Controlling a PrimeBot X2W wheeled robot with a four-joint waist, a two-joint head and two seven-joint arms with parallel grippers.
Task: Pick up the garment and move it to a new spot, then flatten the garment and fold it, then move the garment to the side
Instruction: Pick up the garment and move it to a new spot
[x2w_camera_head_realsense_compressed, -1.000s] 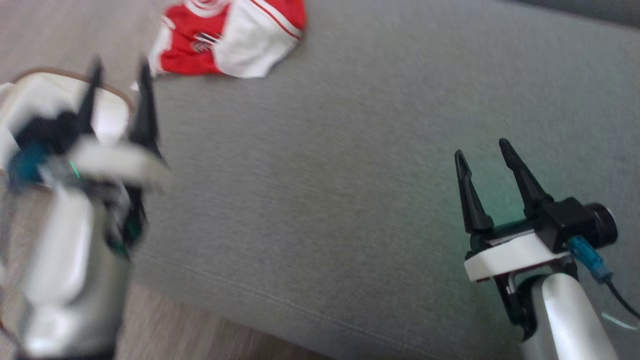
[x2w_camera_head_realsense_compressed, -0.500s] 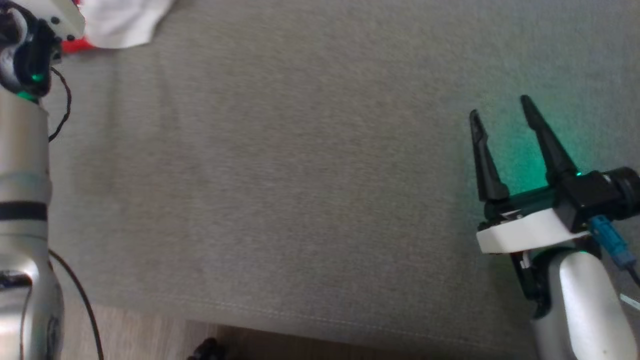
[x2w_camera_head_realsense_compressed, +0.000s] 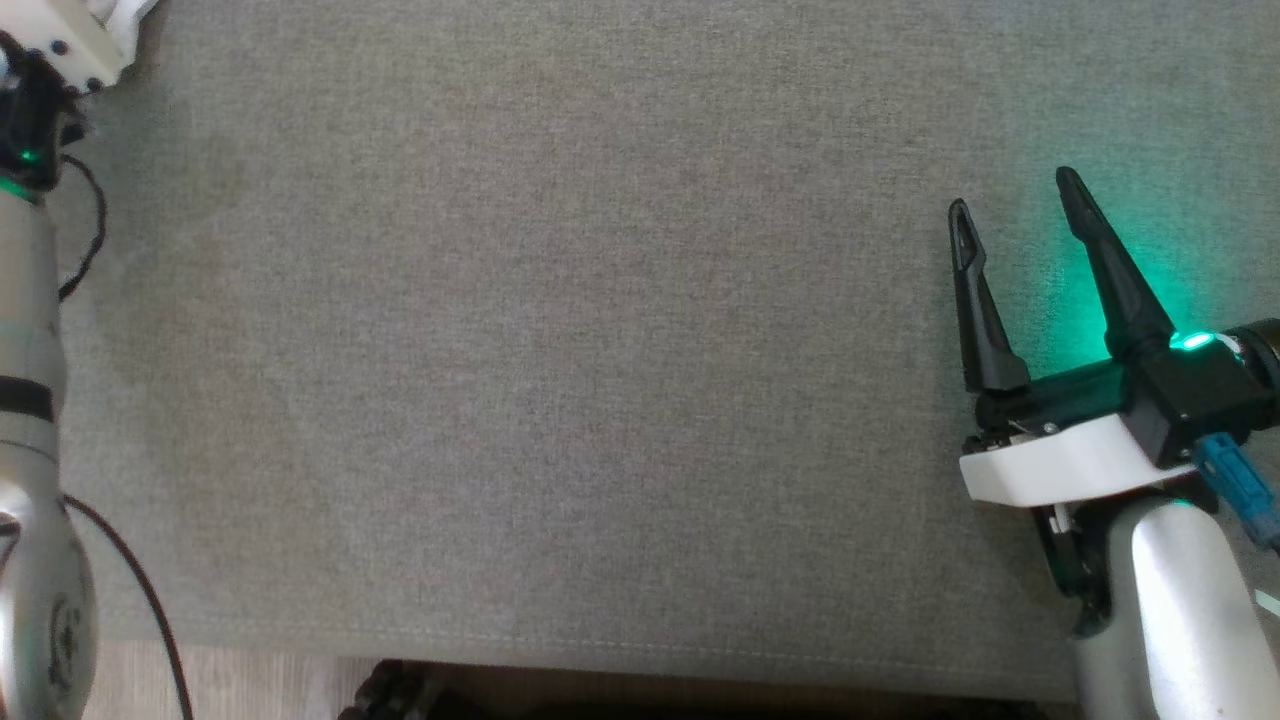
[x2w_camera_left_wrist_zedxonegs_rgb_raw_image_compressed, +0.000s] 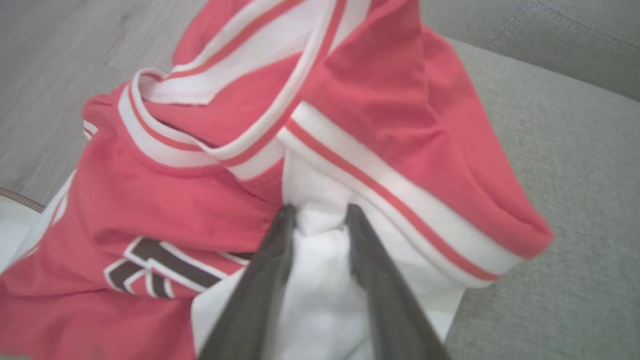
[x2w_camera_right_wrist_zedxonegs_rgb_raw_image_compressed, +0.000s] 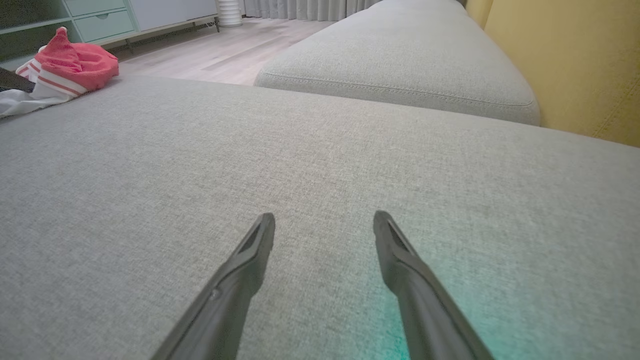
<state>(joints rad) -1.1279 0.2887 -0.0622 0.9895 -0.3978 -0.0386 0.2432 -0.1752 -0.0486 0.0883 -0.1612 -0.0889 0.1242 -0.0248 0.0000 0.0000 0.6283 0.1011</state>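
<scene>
The garment (x2w_camera_left_wrist_zedxonegs_rgb_raw_image_compressed: 200, 200) is a red and white jersey with dark lettering, lying crumpled at the corner of the grey sofa seat. My left gripper (x2w_camera_left_wrist_zedxonegs_rgb_raw_image_compressed: 320, 215) is down on it, its two dark fingers drawn in around a bunched fold of the white cloth. In the right wrist view the garment (x2w_camera_right_wrist_zedxonegs_rgb_raw_image_compressed: 75, 65) lies far off at the upper left. A white scrap of it (x2w_camera_head_realsense_compressed: 125, 12) peeks in at the head view's top left corner, beside my left wrist. My right gripper (x2w_camera_head_realsense_compressed: 1014, 195) hovers open over bare cushion at the right, nothing between its fingers (x2w_camera_right_wrist_zedxonegs_rgb_raw_image_compressed: 260, 240).
The wide grey sofa seat (x2w_camera_head_realsense_compressed: 600, 350) runs between the two arms; its front seam lies near the bottom edge. A second cushion (x2w_camera_right_wrist_zedxonegs_rgb_raw_image_compressed: 400, 55) sits beyond, with a yellow backrest (x2w_camera_right_wrist_zedxonegs_rgb_raw_image_compressed: 575, 60) at the right. Wooden floor (x2w_camera_right_wrist_zedxonegs_rgb_raw_image_compressed: 225, 50) and a pale cabinet (x2w_camera_right_wrist_zedxonegs_rgb_raw_image_compressed: 100, 15) lie past the garment.
The head camera has swung, sliding the garment off toward the top left. My left arm has reached out to the garment and its fingers have drawn in on the cloth. The right gripper stays open.
</scene>
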